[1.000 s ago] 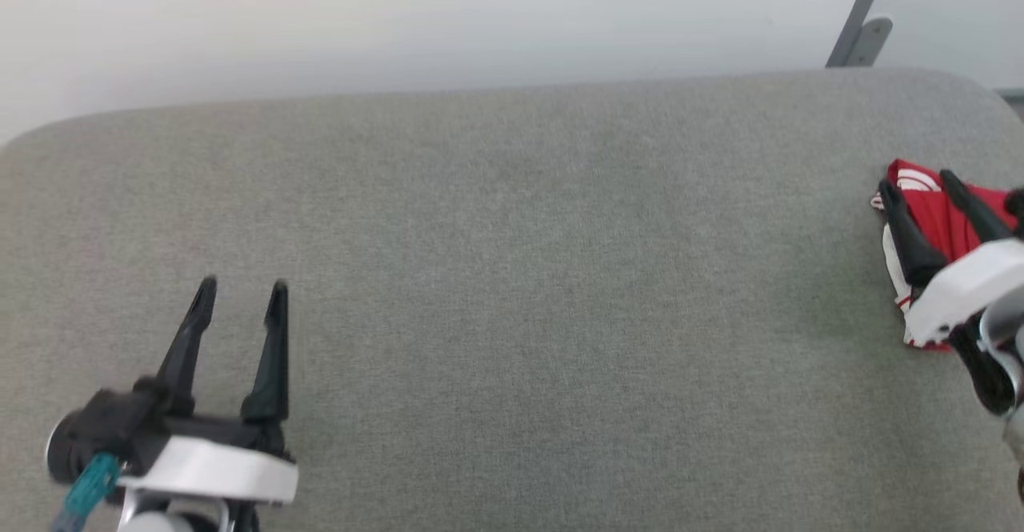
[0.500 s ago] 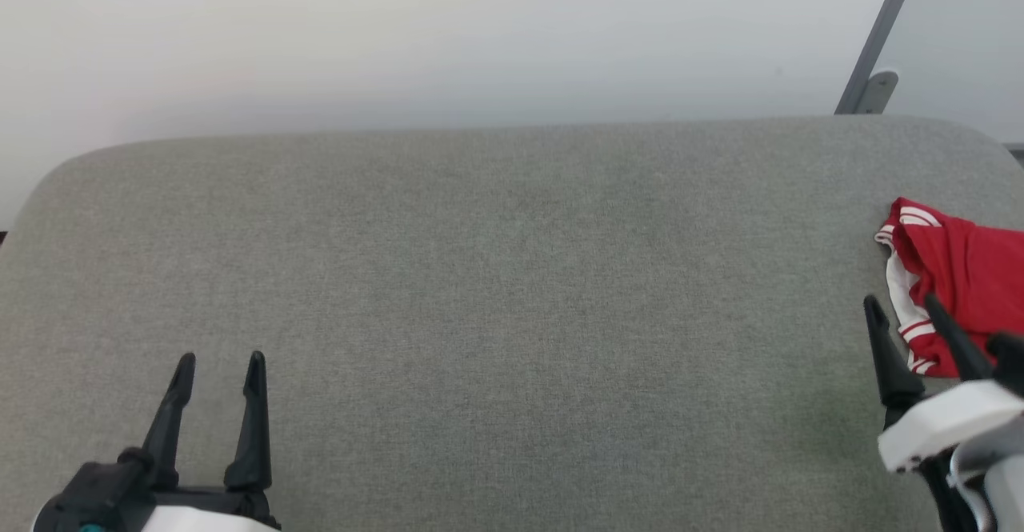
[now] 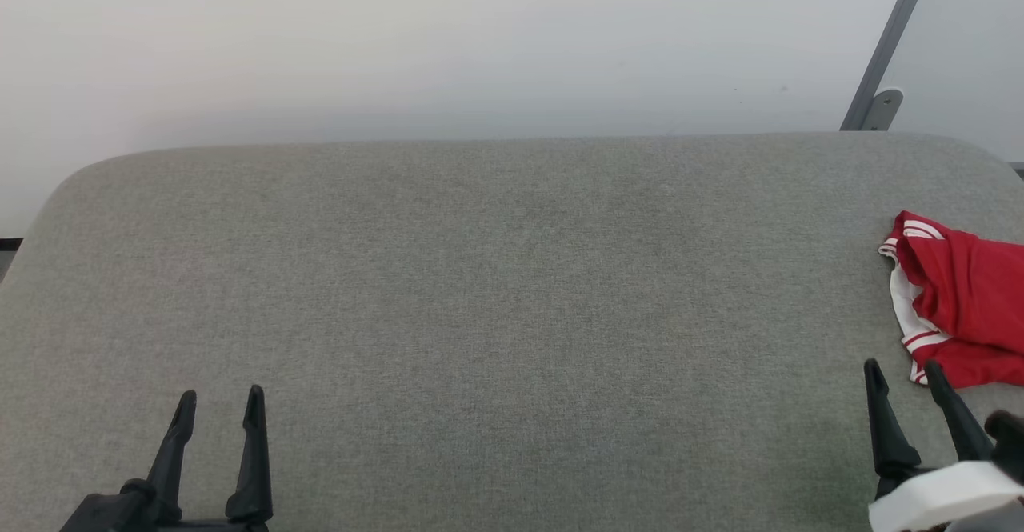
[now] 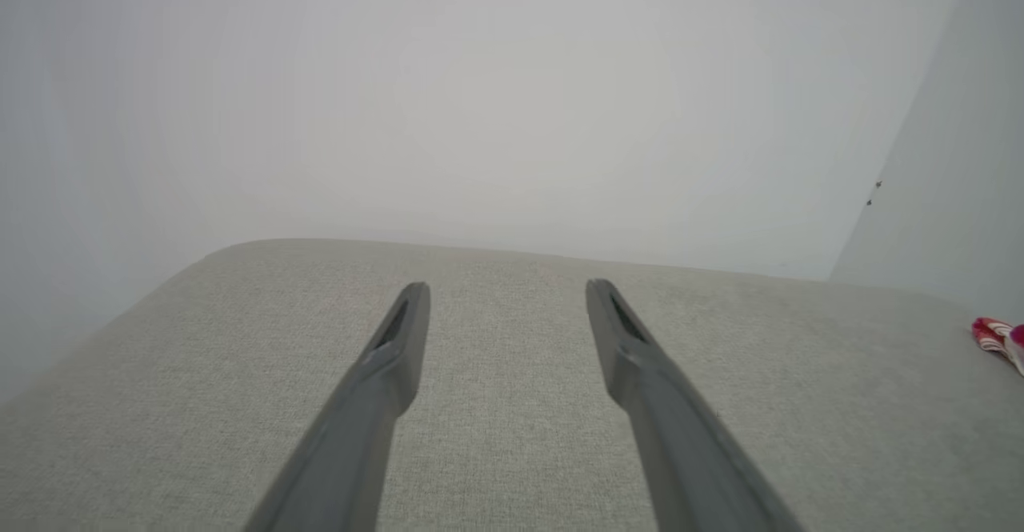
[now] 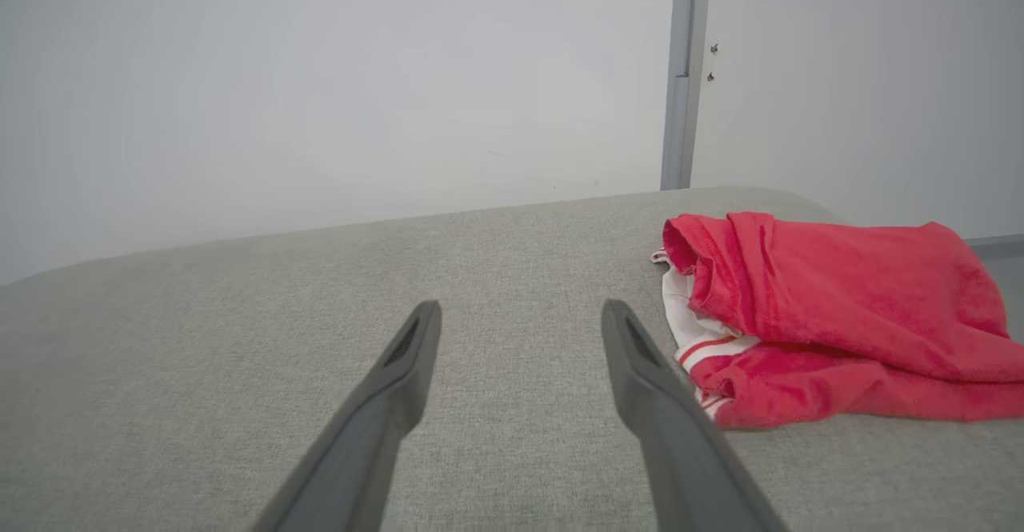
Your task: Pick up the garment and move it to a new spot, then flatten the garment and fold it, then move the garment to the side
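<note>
- The right jaws stand parted with nothing between them, their dark fingers (image 5: 392,396) well above the grey tabletop (image 3: 496,292) at its right front. The tips are just beside the near edge of the red cloth, and neither one grazes it
- The left jaws are parted and empty too, at the left front, well apart from anything red
- The garment (image 3: 964,300) lies at the far right of the tabletop and runs off the edge of the head view
- From the right wrist the garment (image 5: 832,316) reads as a loose stack of layers. Red is on top, a white striped band pokes out on the side nearest the jaws, and there is a rolled red lip at the far corner
- From where I stand this fits two stories: a bundle waiting to be lifted toward the middle, or a folded piece already set to the side with the arms standing clear
- The layers look only roughly squared, so the pictures don't settle which story it is, and I'd name no move on this evidence
- Either way, the care here is the same: the cloth is soft and the layers would likely slide on each other, so a stray brush from a fingertip could drag the top layer and skew the stack
</note>
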